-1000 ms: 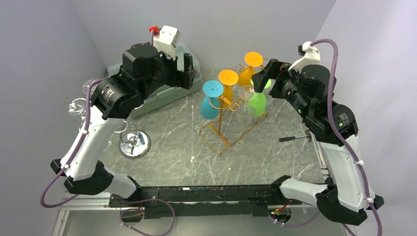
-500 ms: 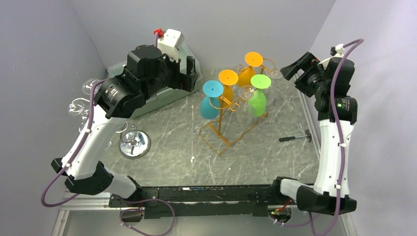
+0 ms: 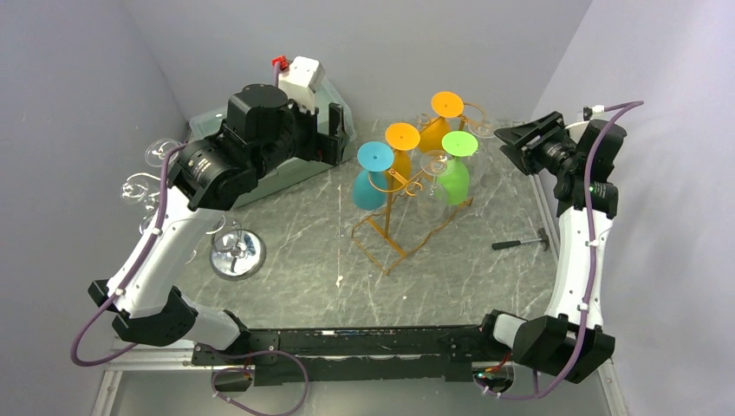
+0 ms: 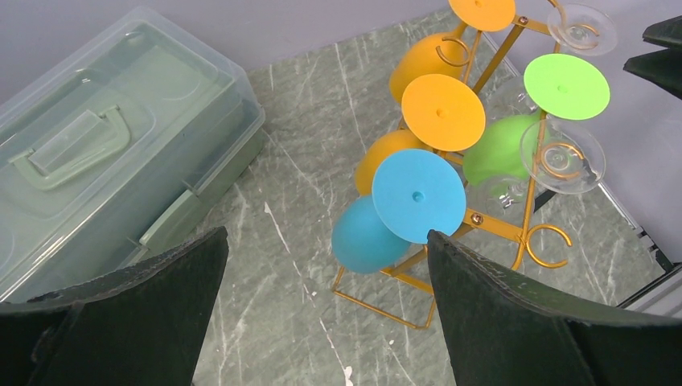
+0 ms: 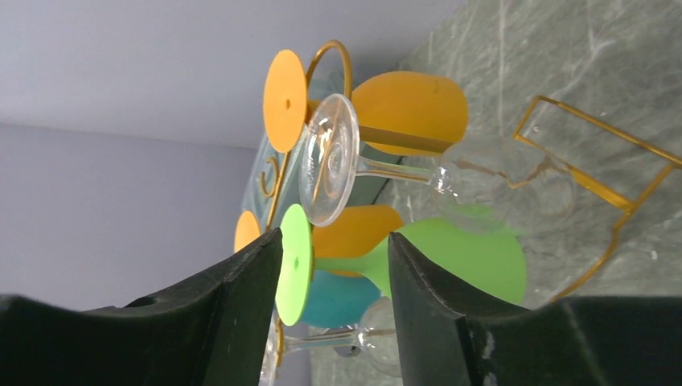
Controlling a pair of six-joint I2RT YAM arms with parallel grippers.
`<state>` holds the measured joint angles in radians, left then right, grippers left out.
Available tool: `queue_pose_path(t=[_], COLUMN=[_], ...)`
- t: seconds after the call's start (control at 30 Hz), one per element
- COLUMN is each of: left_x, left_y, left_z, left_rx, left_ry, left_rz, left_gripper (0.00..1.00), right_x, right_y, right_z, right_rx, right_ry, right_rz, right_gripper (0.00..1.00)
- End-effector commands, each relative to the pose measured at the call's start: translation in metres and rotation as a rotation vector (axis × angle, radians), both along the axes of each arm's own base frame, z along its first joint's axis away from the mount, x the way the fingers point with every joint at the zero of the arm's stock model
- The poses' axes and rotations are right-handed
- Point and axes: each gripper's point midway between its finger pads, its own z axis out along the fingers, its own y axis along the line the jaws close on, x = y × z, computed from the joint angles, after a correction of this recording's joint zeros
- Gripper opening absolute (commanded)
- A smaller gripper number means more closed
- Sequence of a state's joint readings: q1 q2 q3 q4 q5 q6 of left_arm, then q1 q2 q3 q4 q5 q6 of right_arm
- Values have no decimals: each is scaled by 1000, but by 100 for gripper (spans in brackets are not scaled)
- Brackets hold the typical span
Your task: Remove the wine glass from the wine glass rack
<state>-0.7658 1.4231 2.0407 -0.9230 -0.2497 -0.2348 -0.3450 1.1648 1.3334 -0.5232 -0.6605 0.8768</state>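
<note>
Wine glass, clear [image 3: 453,180], hanging bowl-down with its foot caught in a hook of the gold wire rack [image 3: 392,212], just ahead of the right gripper [image 3: 510,147]; jaws partly apart and empty, apparently lined up on its stem. Left gripper [image 4: 326,237] wide, idle.

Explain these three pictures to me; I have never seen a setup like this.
Two robot arms are bolted at the near edge of a grey marbled table. The wide picture looks down from above and behind them. The other two come from cameras on each wrist, so the dark wedges at the bottom are that arm's own fingers. On the table stand a golden wire rack hung with upside-down wine glasses (a blue glass, a green glass, two orange, some clear), a lidded plastic box, a chrome stand with clear glasses and a small hammer-like tool. The left gripper and right gripper are open, holding nothing.
</note>
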Motion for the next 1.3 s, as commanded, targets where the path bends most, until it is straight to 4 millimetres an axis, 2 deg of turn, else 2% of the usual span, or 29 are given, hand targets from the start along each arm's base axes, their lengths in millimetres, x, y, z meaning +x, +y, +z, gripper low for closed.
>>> queue_pose_path(t=[0.0,0.33,0.8,1.27], left_x=[-3,0,5,7], left_y=[4,7,8,12], left_z=[22,23,23,25], left_rx=[-80,-94,-106,-122], left_ry=[-50,-53,-60,-64], left_rz=[22,51,81,107], left_gripper=[99,99,99,99], right_x=[2,15,24,33], right_y=[4,-1,-3,8], right_z=[30,19,1,-6], right_rx=[68,132,164,208], right_ry=[-102,-58,-23,-6], right_rz=[12,-21,-32,-18], right_gripper=[49,33,31,24])
